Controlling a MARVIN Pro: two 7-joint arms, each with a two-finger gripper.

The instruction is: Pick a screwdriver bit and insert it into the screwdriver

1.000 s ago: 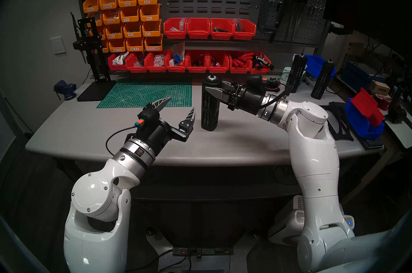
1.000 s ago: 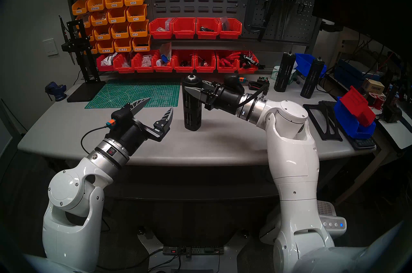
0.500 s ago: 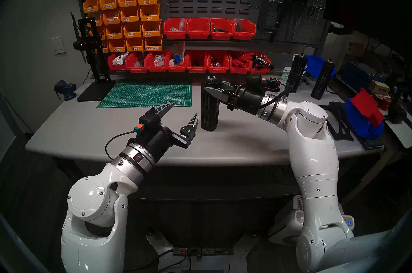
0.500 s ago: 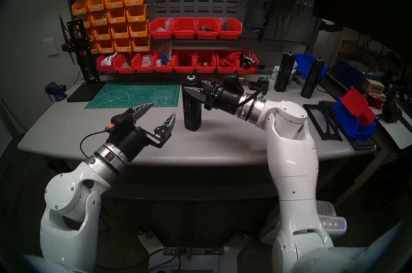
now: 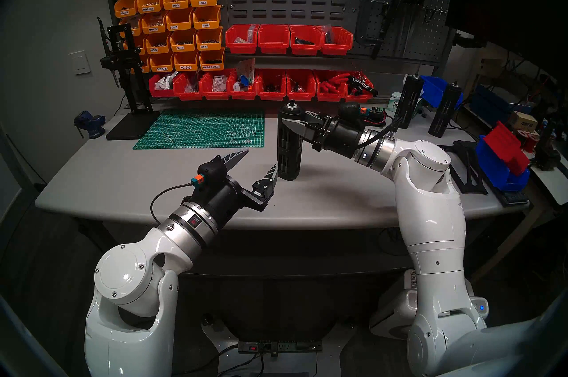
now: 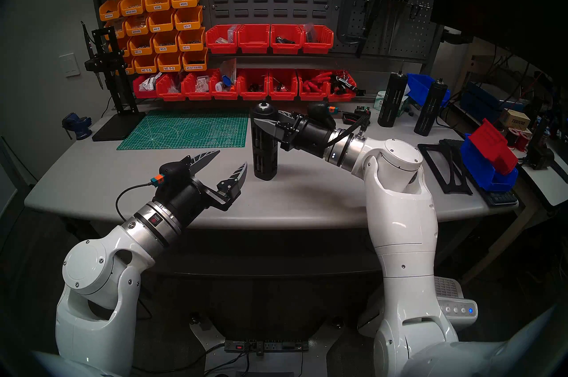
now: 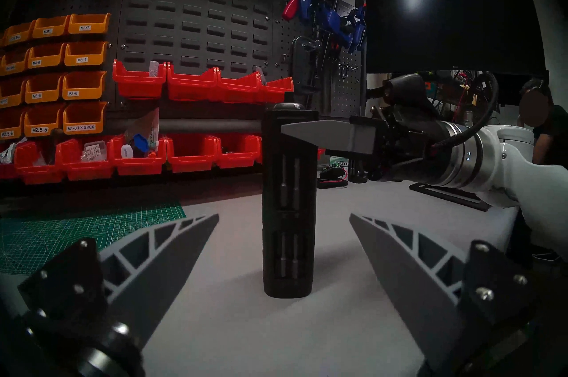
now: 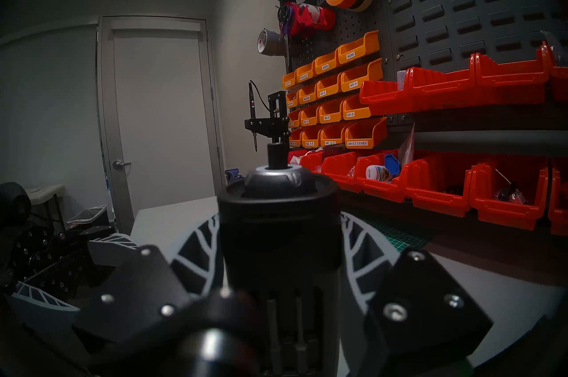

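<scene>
The screwdriver [image 5: 289, 151], a tall matte-black cylinder with slotted windows, stands upright on the grey table [image 5: 332, 195]. My right gripper [image 5: 293, 118] is shut on its upper part from the right, also in the head right view [image 6: 267, 118] and the right wrist view [image 8: 279, 215]. Thin metal screwdriver bits [image 7: 289, 179] show inside its windows in the left wrist view. My left gripper [image 5: 262, 158] is open and empty, well above the table, in front and to the left of the cylinder, both fingertips clear of it. In the left wrist view the cylinder [image 7: 287, 244] stands centred beyond the open fingers [image 7: 172, 250].
A green cutting mat [image 5: 199, 130] lies at the back left, with a black stand [image 5: 126, 81] holding a pen-shaped tool and a blue vise [image 5: 90, 124]. Two more black cylinders [image 5: 410, 99] [image 5: 444, 110] stand back right. Red bins [image 5: 270, 87] line the back; a blue bin [image 5: 504, 164] sits far right.
My left gripper has moved right and a little back toward the table's front edge, staying open. The right gripper and the cylinder have barely moved.
</scene>
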